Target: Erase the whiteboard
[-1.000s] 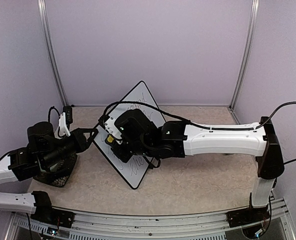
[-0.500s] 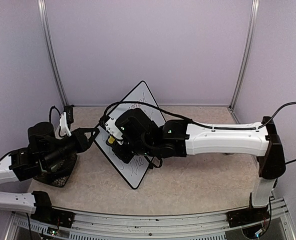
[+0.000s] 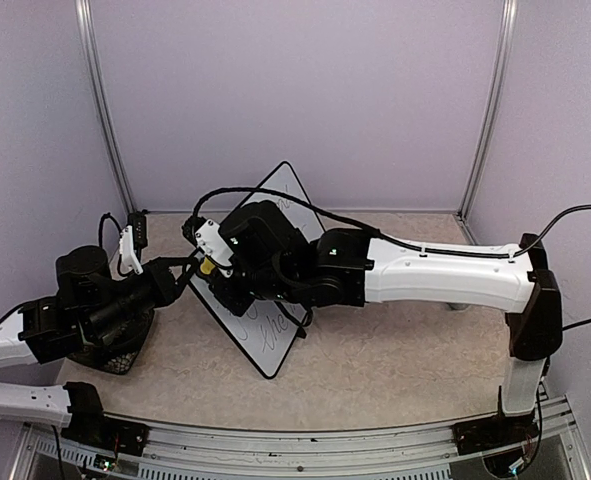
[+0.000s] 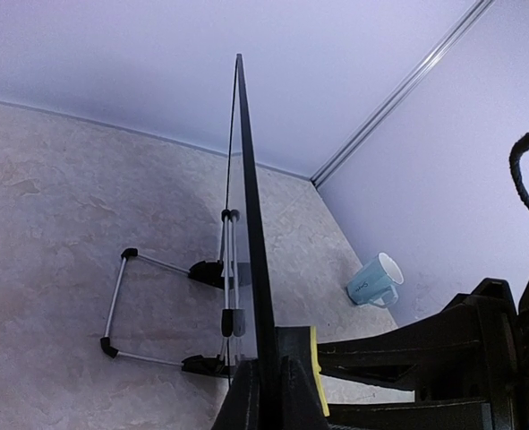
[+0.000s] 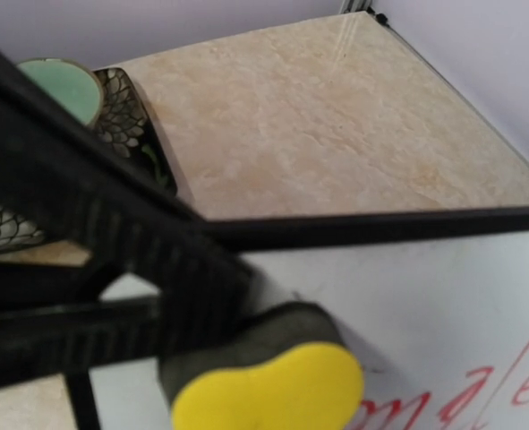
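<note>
The white, black-framed whiteboard bears seemingly red writing; the eraser is yellow, the table beige-marbled.

The whiteboard I am working on has a smooth, glossy white face inside a thin black frame that looks like plastic. Its stand is thin bare metal rod with black plastic-looking feet. The eraser is soft yellow foam backed by a dark, fuzzy felt layer, beside my right fingers of matt black plastic with fine ridges. The table top is a matt beige sheet with a stone pattern, and the mug at the far right looks like shiny glazed ceramic.
</note>
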